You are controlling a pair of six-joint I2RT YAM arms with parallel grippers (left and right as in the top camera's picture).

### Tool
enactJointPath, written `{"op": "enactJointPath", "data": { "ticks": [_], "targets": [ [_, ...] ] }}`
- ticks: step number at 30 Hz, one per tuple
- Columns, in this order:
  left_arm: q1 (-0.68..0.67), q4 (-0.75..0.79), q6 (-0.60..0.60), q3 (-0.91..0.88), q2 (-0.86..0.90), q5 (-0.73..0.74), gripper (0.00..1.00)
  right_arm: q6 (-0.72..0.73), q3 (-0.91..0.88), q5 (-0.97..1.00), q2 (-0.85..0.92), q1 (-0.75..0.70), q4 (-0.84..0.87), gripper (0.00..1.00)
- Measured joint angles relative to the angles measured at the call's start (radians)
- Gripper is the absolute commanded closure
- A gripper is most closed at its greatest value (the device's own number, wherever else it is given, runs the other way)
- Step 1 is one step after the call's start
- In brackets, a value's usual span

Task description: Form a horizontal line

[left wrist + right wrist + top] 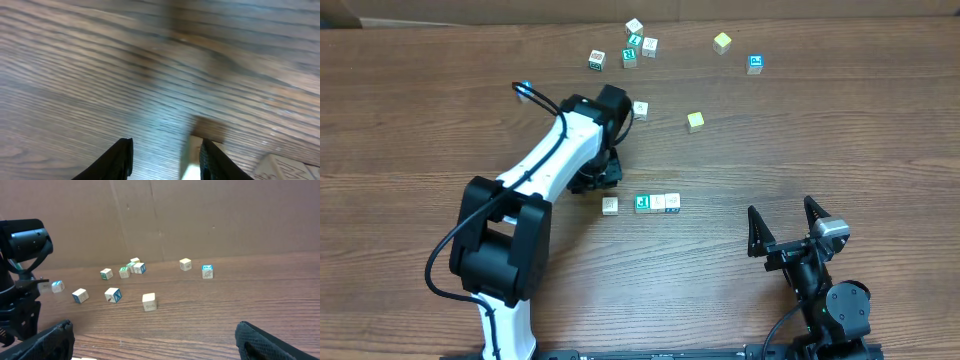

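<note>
Blur smears everything under my left claw (165, 160): a pale cube (191, 162) sits partly behind my right finger (215, 165) and runs off the bottom edge, print unreadable (a second cube (285, 167), further right, is cropped too); overhead, my wrist (603, 172) hides my fingertips

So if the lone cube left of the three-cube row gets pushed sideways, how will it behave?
The lone cube probably slides rather than rolls, sitting flat on the smooth wooden table. It looks like rigid wood, so it shouldn't deform. Small and likely light, it may twist out of square with the row if nudged off-centre.
</note>
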Motion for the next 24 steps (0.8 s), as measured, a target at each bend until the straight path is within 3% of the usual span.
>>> {"op": "enactJointPath", "data": {
  "ticks": [3,6,7,24],
  "targets": [
    [0.024,-0.032,0.000,0.000,0.000,-0.003,0.69,0.000,0.000,0.000,0.000,0.000,0.000,0.00],
    [0.038,-0.076,-0.002,0.000,0.000,-0.005,0.92,0.000,0.000,0.000,0.000,0.000,-0.001,0.00],
    [0.039,-0.087,-0.006,-0.001,0.000,-0.006,0.96,0.000,0.000,0.000,0.000,0.000,0.000,0.00],
    [0.003,-0.171,0.061,-0.002,0.000,0.032,0.96,0.000,0.000,0.000,0.000,0.000,0.000,0.00]
  ]
}}
